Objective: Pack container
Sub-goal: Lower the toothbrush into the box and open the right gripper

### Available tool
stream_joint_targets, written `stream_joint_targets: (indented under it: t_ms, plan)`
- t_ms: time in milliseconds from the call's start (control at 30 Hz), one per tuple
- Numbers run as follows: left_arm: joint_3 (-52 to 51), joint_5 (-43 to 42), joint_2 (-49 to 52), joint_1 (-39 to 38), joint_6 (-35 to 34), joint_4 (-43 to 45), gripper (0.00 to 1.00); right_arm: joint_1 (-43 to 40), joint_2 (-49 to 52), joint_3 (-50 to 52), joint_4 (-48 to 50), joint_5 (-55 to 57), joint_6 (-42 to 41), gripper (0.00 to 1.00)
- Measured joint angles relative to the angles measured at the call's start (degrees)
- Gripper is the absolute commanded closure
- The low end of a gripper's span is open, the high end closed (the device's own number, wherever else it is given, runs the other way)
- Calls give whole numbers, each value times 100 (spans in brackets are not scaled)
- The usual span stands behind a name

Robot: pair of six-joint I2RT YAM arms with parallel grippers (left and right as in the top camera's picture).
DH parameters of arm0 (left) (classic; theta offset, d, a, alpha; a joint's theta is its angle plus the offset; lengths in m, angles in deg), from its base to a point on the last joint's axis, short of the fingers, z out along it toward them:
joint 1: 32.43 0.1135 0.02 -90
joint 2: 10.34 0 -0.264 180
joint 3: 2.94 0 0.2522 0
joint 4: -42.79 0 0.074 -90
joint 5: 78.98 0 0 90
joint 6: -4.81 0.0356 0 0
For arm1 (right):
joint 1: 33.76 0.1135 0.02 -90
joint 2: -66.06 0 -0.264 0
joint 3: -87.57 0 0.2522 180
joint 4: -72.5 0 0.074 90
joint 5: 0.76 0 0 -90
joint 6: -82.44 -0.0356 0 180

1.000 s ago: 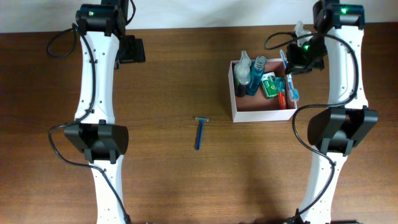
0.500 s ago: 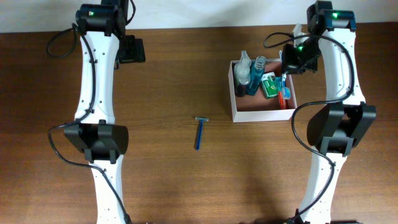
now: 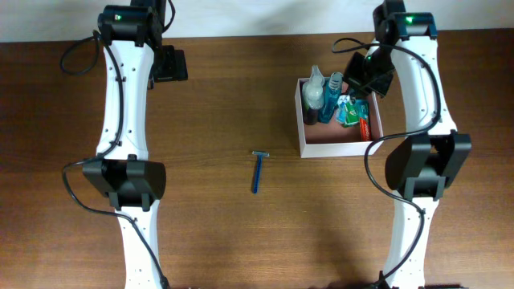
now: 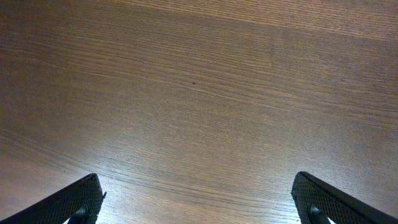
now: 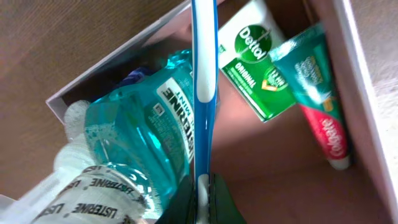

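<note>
The container (image 3: 338, 149) is a square white-walled box with a reddish-brown floor, at the right back of the table. My right gripper (image 3: 368, 76) hangs over its back part. It is shut on a blue and white toothbrush (image 5: 204, 74), pinched between the jaws at its handle end (image 5: 203, 186) and pointing out over the box's inside (image 5: 280, 168). Inside lie a blue Listerine bottle (image 5: 137, 143), a green Dettol soap box (image 5: 258, 59) and a toothpaste tube (image 5: 317, 93). My left gripper (image 4: 196, 180) is open over bare wood at the back left (image 3: 169, 64).
A blue razor (image 3: 258, 170) lies on the wooden table near the middle, left of and in front of the container. A second, smaller bottle (image 3: 314, 90) stands in the box's back left corner. The white wall runs behind the table's far edge.
My right gripper has swung left with the toothbrush, from above the container's right rim to over its back middle. The left arm and the razor have not moved.
</note>
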Motion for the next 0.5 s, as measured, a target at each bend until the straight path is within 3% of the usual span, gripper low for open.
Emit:
stream_joint_targets:
  t_ms: [500]
  plan:
    - [0,2,0,0,2,-168,1,22,0,0,-157,479,-1043,96]
